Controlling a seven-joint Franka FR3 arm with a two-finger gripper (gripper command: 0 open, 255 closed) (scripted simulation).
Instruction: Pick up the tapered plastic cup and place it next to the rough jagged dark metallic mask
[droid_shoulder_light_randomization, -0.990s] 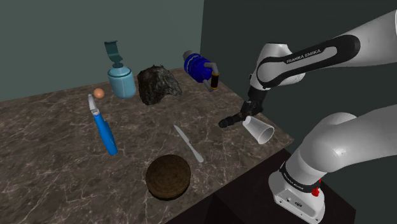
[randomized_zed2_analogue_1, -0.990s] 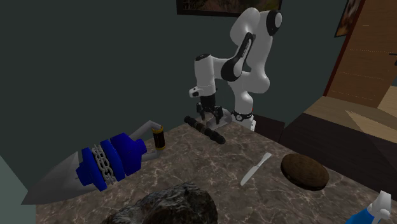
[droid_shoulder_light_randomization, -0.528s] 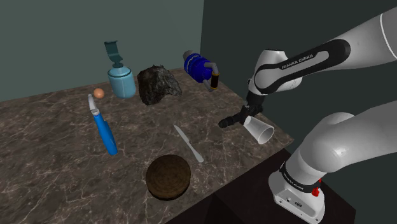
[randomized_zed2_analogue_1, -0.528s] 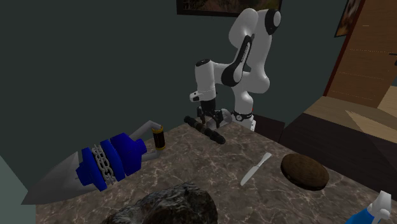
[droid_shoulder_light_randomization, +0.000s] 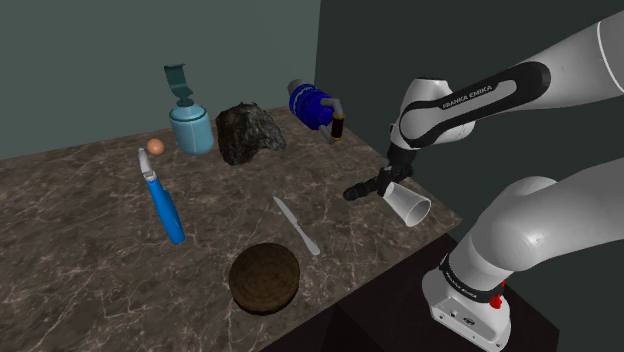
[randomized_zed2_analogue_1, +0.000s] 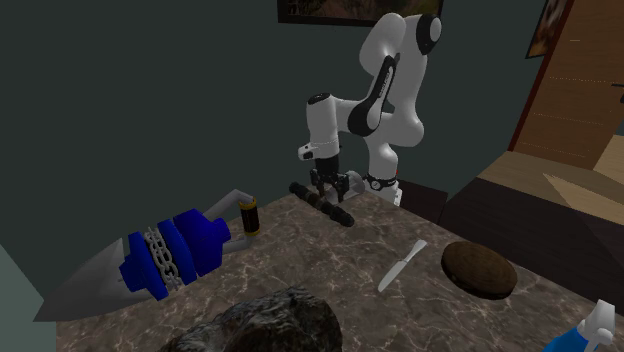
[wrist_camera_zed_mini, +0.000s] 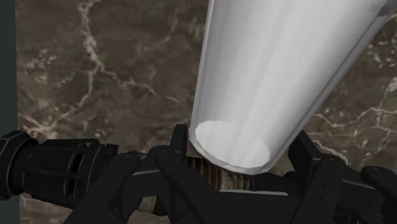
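Shoulder view: found one white cup (droid_shoulder_light_randomization: 412, 208) lying on its side at the corner of the table (droid_shoulder_light_randomization: 80, 230) nearest the stand, close to both edges. Saw the gripper (droid_shoulder_light_randomization: 392, 187) down at the cup's narrow end, with one black tube (droid_shoulder_light_randomization: 353, 192) just beside it. Counted one dark jagged mask (droid_shoulder_light_randomization: 250, 132) near the far edge, one teal bottle (droid_shoulder_light_randomization: 190, 125) beside it, one blue object (droid_shoulder_light_randomization: 312, 103), one knife (droid_shoulder_light_randomization: 296, 224), one brown disc (droid_shoulder_light_randomization: 265, 278), one blue-handled tool (droid_shoulder_light_randomization: 162, 200) and one small ball (droid_shoulder_light_randomization: 155, 146). Noted bare marble between tube and mask.

Second exterior view: saw the gripper low over the table's far corner and the tube lying near that edge. Noted open marble from there to the mask.

Wrist view: found the fingers (wrist_camera_zed_mini: 180, 149) apart on either side of the cup's narrow end, seemingly pressed against it. Spotted the tube just beside them.
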